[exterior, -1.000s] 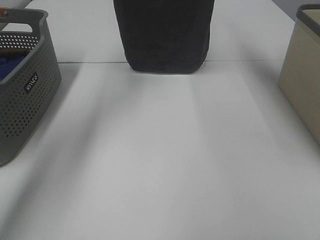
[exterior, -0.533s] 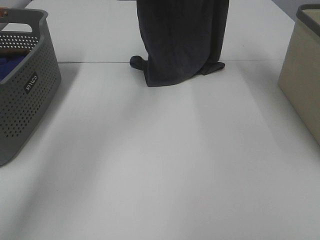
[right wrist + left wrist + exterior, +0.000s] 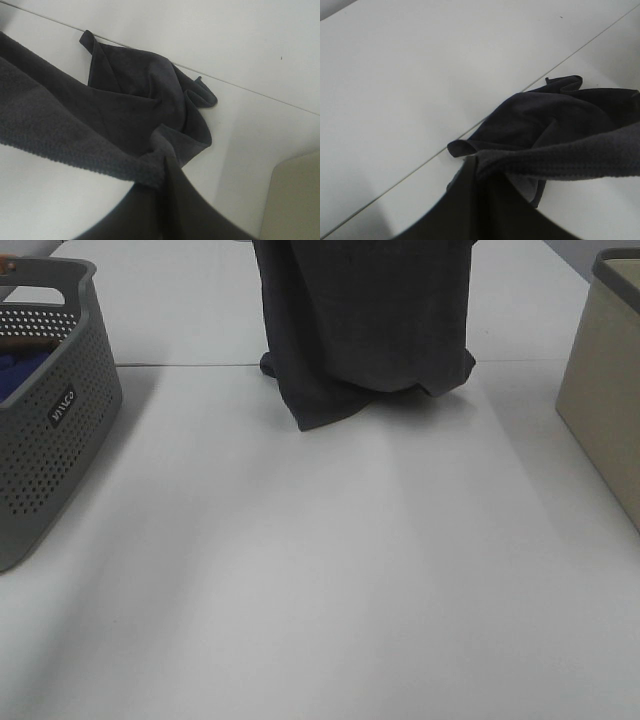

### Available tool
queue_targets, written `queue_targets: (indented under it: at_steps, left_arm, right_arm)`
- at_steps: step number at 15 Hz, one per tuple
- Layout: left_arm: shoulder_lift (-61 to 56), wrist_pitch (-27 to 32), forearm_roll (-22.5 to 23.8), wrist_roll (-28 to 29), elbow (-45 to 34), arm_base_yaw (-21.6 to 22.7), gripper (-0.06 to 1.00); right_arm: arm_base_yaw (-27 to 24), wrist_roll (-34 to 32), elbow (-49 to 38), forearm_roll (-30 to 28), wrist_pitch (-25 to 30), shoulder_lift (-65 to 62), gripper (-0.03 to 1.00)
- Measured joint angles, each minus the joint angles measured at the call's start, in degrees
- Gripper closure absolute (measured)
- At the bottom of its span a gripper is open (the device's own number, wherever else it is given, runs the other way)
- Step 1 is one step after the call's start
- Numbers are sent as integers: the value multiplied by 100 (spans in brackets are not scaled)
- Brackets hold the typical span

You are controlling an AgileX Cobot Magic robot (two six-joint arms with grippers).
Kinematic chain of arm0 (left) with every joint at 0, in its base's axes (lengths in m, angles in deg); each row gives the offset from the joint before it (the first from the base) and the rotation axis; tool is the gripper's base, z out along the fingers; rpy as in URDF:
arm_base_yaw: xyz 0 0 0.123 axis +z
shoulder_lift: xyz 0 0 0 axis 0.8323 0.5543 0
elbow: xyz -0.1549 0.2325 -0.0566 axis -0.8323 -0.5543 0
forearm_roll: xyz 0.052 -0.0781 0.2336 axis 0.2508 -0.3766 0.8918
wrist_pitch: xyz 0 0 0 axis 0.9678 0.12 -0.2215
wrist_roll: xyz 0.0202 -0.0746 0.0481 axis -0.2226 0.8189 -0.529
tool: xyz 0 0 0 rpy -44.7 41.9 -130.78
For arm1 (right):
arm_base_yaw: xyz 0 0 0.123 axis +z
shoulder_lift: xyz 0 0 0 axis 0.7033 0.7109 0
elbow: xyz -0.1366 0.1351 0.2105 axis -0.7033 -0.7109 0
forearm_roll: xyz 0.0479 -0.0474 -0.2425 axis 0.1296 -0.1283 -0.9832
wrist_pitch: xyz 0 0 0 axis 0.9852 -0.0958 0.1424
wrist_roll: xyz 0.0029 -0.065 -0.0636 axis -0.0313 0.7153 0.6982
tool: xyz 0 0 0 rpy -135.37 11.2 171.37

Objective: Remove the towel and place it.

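The dark charcoal towel point(image 3: 370, 320) hangs from above the top edge of the exterior view. Its lower end rests crumpled on the white table point(image 3: 320, 570) near the seam. Both grippers are outside the exterior view. In the left wrist view, my left gripper point(image 3: 479, 172) pinches one top corner of the towel point(image 3: 545, 120), with the edge stretched away from it. In the right wrist view, my right gripper point(image 3: 161, 180) pinches the other corner of the towel point(image 3: 125, 100). The fingers themselves are mostly hidden by dark cloth.
A grey perforated basket point(image 3: 60, 430) with a blue cloth point(image 3: 20, 370) inside stands at the left edge. A beige bin point(image 3: 605, 390) stands at the right edge; it also shows in the right wrist view point(image 3: 295, 200). A seam line point(image 3: 180, 364) crosses the table.
The towel has come down and toward the front. Its lower end, which hung flat above the seam, now bunches and folds on the table and spreads to the right.
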Motion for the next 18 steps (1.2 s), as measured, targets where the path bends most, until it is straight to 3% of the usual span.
queue_targets:
  at_steps: [1,2,3,6,10,15,18]
  left_arm:
    - [-120,0,-6,46,-229,0,94]
    - [-751,0,-52,69,-1324,0,94]
    - [-991,-6,-57,69,-1621,0,94]
    - [-2510,-11,-264,223,-3959,-63,94]
    - [-4280,-57,-773,229,-6217,-166,94]
    - [-5460,-229,-1490,6,-8359,-212,94]
    - [-5712,-281,-1707,-23,-8978,-292,94]
  right_arm:
    - [0,0,-69,69,0,-52,96]
    - [0,6,-539,286,0,-401,96]
    - [0,11,-699,350,-6,-539,96]
    - [17,17,-2298,561,-17,-1553,96]
    - [23,17,-4079,1100,-97,-3088,96]
    - [80,23,-5254,1352,-155,-3816,96]
    - [86,23,-5821,1478,-160,-3948,96]
